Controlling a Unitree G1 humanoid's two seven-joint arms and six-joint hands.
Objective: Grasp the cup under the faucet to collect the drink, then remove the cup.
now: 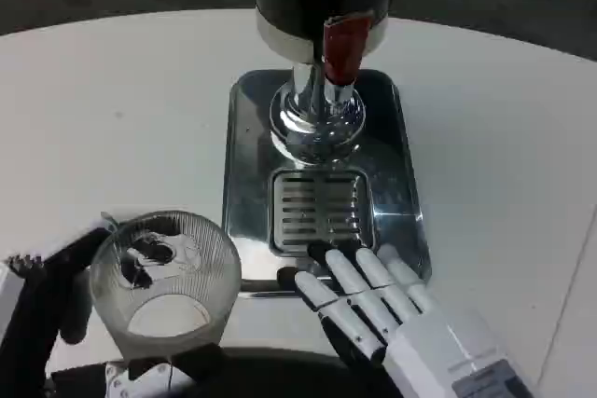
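Clear ribbed plastic cup (pixel 166 277) near left, gripped by left hand (pixel 56 300) with fingers half hidden behind it, right hand (pixel 392 314) with fingers open above steel drip tray (pixel 244 137), dispenser faucet with red lever (pixel 343 48) cut off far above, white desk (pixel 112 109).

Drinks counter: steel dispenser (pixel 322 6) over drip tray (pixel 317 207), white table (pixel 112 109).

Cup (pixel 166 284) left of tray (pixel 244 165), faucet (pixel 342 44) above grate (pixel 319 212), right hand (pixel 392 314) at tray's front edge

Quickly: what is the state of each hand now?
Left hand: holds the clear cup.
Right hand: open, holds nothing, fingers above the metal tray.
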